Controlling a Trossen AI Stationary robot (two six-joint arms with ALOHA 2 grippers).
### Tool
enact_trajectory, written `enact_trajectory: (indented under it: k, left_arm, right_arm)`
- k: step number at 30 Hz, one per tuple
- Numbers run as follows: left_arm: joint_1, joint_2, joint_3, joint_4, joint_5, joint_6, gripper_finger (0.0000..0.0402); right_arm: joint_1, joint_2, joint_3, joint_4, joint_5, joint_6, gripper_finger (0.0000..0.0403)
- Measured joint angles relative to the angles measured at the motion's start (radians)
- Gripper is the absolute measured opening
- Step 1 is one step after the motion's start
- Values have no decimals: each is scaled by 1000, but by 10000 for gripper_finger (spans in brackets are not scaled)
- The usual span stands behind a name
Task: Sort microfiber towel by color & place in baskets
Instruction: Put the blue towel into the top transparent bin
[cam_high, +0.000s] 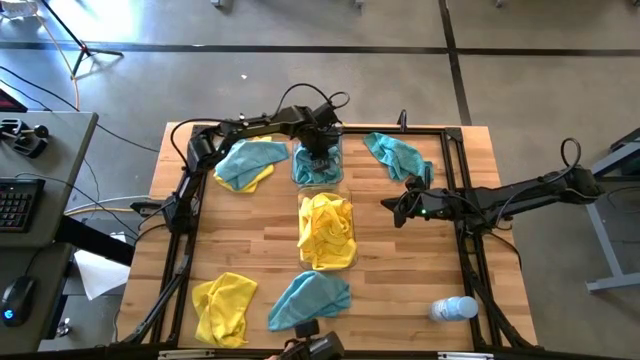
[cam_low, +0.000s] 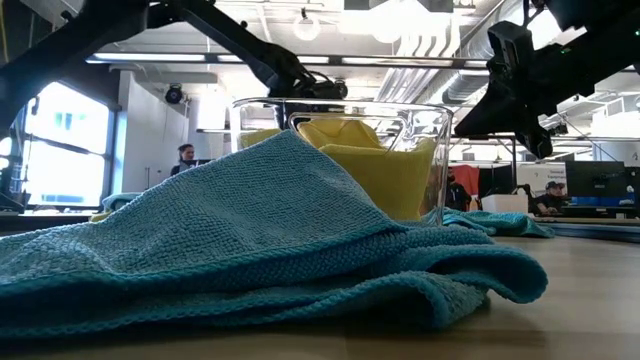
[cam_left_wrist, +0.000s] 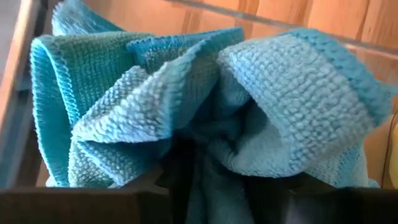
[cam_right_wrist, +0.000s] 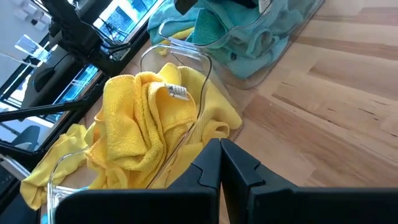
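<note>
you have the wooden surface (cam_high: 400, 260) spread under both arms, ringed by a black frame (cam_high: 470, 250). at its centre sit two clear baskets end to end: the nearer basket (cam_high: 352, 232) is packed with yellow towels (cam_high: 325, 230), and the far basket (cam_high: 340, 170) at twelve o'clock holds teal towels (cam_right_wrist: 249, 31).

loose cloths lie around them. a teal towel over a yellow one (cam_high: 248, 163) sits at ten o'clock, a teal towel (cam_high: 395, 153) at one o'clock, a yellow towel (cam_high: 224, 307) at seven o'clock and another teal towel (cam_high: 310, 298) at six o'clock, which fills the front of the low view. a clear plastic bottle (cam_high: 452, 309) lies at four o'clock, well apart from the cloths.

your left gripper (cam_high: 318, 155) is down in the far basket, right on the bunched teal towel (cam_left_wrist: 205, 118). its wrist view is filled by that cloth pressed close, and the fingers are slightly parted.

your right gripper (cam_right_wrist: 221, 165) hangs above the surface at three o'clock, just beside the yellow basket, fingers clenched together with nothing between them.
</note>
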Motion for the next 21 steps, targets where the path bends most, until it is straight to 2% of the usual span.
enact_trajectory:
  k: [15,21]
  left_arm:
    - [-2,-185,-2,-6,-36,-26,136]
    - [-6,-265,-2,-63,-76,-26,136]
  right_arm:
    - [0,0,0,-2,1,4,0]
    - [0,0,0,-2,30,-4,0]
